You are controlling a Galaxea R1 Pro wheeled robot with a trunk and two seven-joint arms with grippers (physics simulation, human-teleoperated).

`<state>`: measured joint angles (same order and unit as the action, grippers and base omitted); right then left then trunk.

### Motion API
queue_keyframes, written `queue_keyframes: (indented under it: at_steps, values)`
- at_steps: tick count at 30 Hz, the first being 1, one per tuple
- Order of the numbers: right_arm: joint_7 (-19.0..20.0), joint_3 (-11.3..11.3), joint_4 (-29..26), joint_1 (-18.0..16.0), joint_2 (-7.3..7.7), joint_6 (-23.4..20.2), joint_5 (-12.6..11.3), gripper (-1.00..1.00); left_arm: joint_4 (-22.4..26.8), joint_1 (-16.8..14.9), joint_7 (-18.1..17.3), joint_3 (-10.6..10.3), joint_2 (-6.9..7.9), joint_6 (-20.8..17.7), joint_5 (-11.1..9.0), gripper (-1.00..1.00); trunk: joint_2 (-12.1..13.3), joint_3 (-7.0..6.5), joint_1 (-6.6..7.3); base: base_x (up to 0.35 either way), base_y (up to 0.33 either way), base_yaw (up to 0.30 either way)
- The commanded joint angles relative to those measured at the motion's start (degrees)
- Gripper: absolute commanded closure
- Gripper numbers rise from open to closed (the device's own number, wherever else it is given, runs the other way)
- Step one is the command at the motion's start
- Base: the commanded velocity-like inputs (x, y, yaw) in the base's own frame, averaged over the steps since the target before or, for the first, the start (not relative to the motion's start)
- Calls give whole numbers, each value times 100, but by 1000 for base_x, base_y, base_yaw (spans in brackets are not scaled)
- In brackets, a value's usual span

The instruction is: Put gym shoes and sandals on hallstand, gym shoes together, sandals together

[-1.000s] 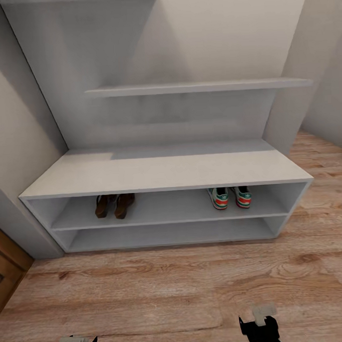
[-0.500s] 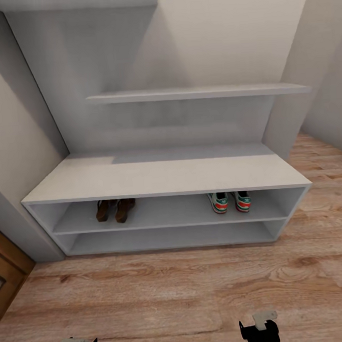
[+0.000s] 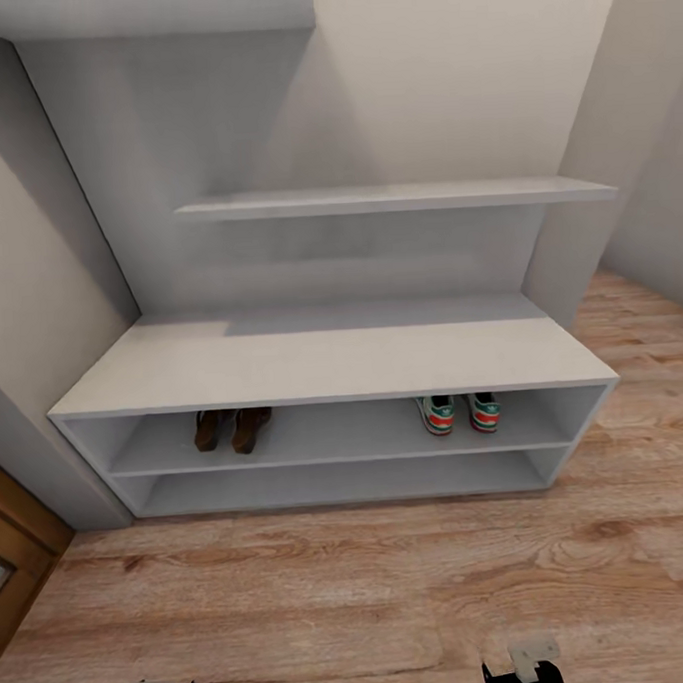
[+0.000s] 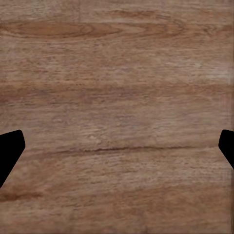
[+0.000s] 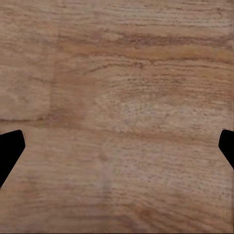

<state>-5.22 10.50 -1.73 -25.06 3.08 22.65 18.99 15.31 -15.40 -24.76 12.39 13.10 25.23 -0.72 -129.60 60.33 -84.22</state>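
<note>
Both arms are sitting lower at the head view's bottom edge than a second ago, and the whole scene has slid, so the camera itself is shifting. Left gripper (image 4: 117, 151) jaws are standing wide apart over bare corridor floor (image 4: 117, 73), holding nothing; right gripper (image 5: 117, 151) jaws are likewise spread and empty. Well ahead of the jaws, the hallstand (image 3: 322, 357) is carrying everything on its upper open shelf: the sandals (image 3: 231, 428) lying side by side toward the left jaws' side, the gym shoes (image 3: 460, 412) paired toward the right.
</note>
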Motion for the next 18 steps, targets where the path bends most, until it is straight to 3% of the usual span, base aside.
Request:
queue_keyframes:
  at_steps: [1,9,18]
  values:
    - [-23,40,8,19,0,19,61,-100,-12,-4,-55,42,-3,0,-7,-100,40,-14,24,0,0,0]
    - [-23,40,8,139,0,20,61,-100,-33,-7,-55,44,-8,0,-7,-100,361,-158,199,0,0,0]
    - [-23,40,6,176,0,19,61,-100,-37,-6,-55,45,-11,8,-24,-100,361,-158,199,0,0,0]
